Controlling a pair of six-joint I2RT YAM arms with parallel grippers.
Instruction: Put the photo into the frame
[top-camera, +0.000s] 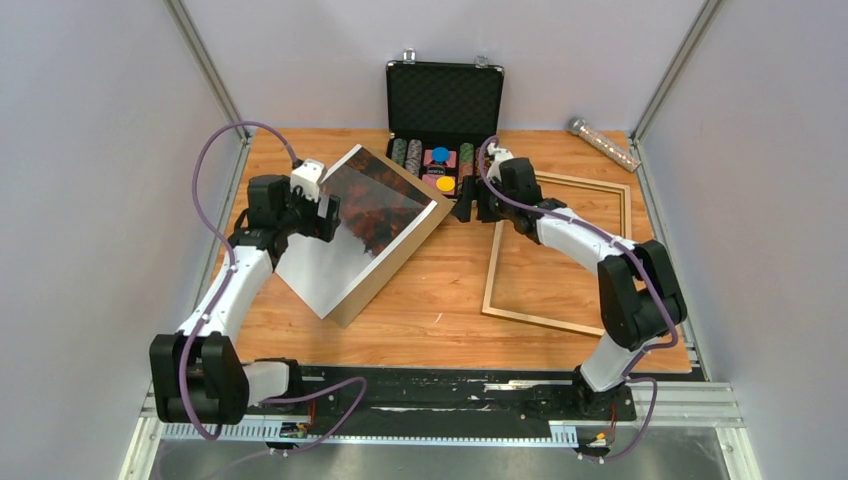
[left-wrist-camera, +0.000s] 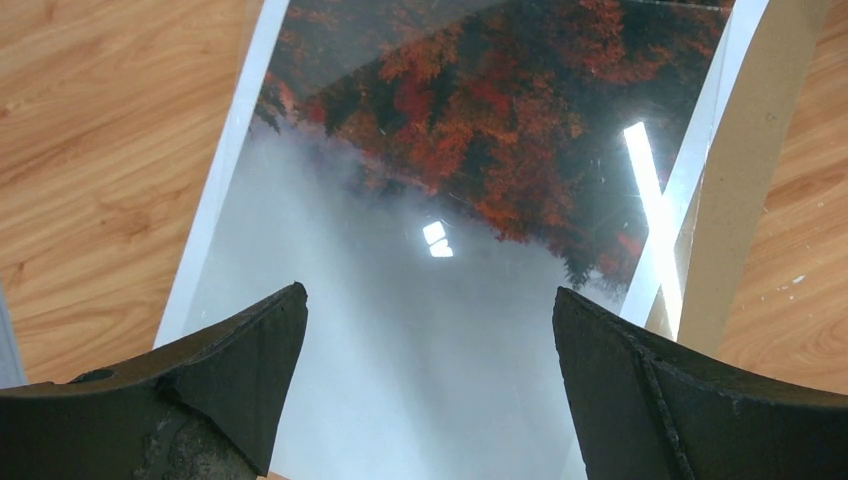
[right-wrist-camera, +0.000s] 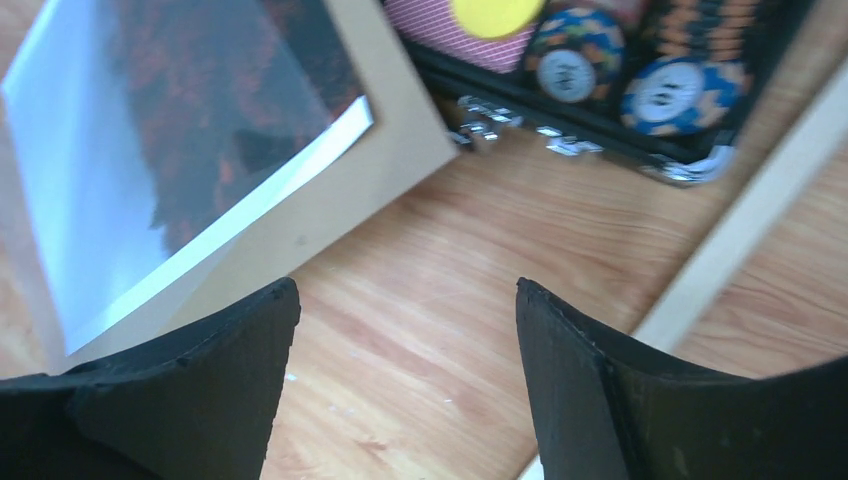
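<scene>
Photo (top-camera: 365, 225), a large rectangular paper print w/ dark red autumn trees fading to pale fog, lies face up on a brown fibreboard backing panel (top-camera: 392, 268). Both sit left of centre on the wooden surface (top-camera: 430, 300), turned diagonally. The photo's long axis runs from near the black poker-chip case (top-camera: 445, 100) at the far edge toward the near left corner, trees end far, fog end near.

Frame (top-camera: 494, 270), a thin-railed light-brown wooden rectangle, lies flat by the right edge, apart from the photo, so any carry goes rightward.

Left gripper (top-camera: 328, 213) hovers over the photo's far-left part, jaws spread wide, nothing pinched; its wrist view looks straight down on the photo. Right gripper (top-camera: 473, 210) sits btw the panel's right corner and the frame, just in front of the case, jaws also spread, empty.

Left arm is nearer the photo, right arm nearer the frame; probably the left picks.

Count: 1 photo, 1 frame, 1 panel, 1 case, 2 grippers.
</scene>
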